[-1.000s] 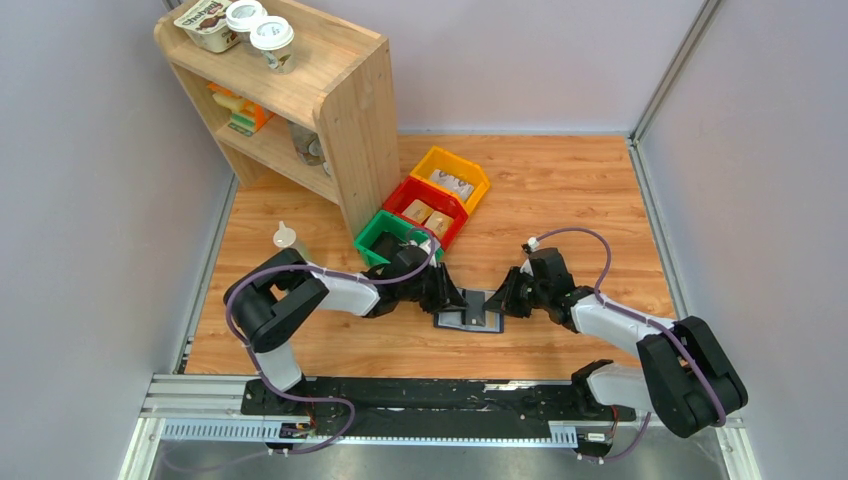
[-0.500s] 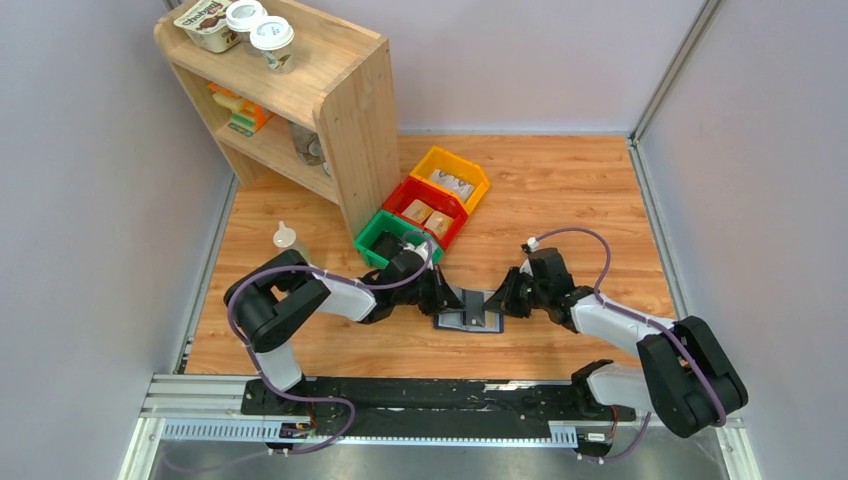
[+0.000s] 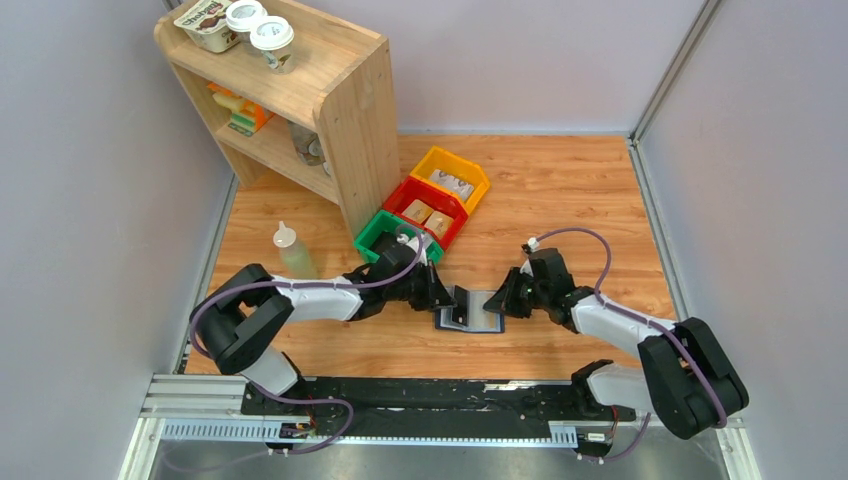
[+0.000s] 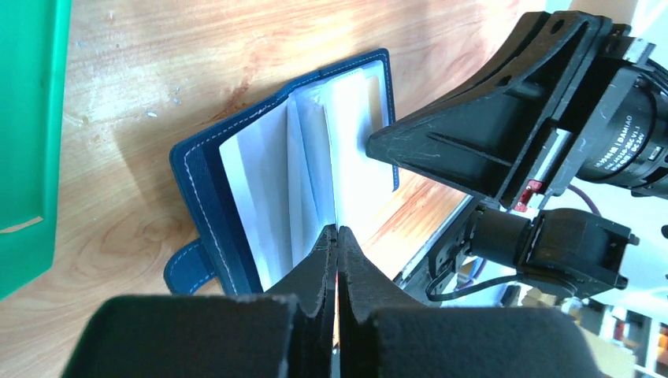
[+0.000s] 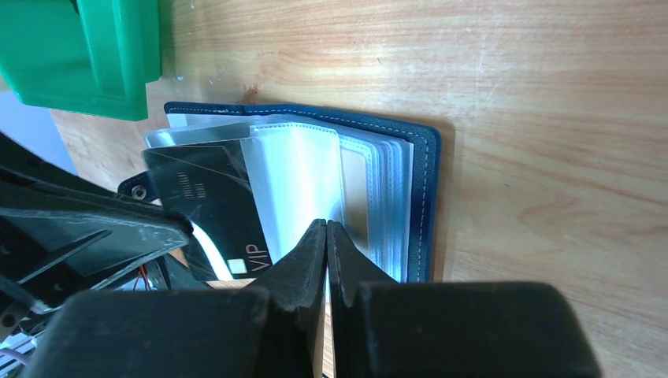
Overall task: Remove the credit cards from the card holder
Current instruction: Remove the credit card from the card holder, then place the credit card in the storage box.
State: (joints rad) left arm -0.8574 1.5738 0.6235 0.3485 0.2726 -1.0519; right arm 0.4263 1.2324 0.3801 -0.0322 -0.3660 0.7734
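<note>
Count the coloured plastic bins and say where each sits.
3, in a diagonal row beside the wooden shelf: the yellow bin farthest back, the red bin in the middle, the green bin nearest.

You have one clear word to read: "VIP", in pale letters at a corner of the dark card (image 5: 209, 206) that sticks out of the card holder (image 5: 425, 197). The fainter print higher on that card is too dim to read. The black motor housing (image 4: 630, 118) carries small white lettering that looks like "DAMIAO" — the rest is too small.
</note>
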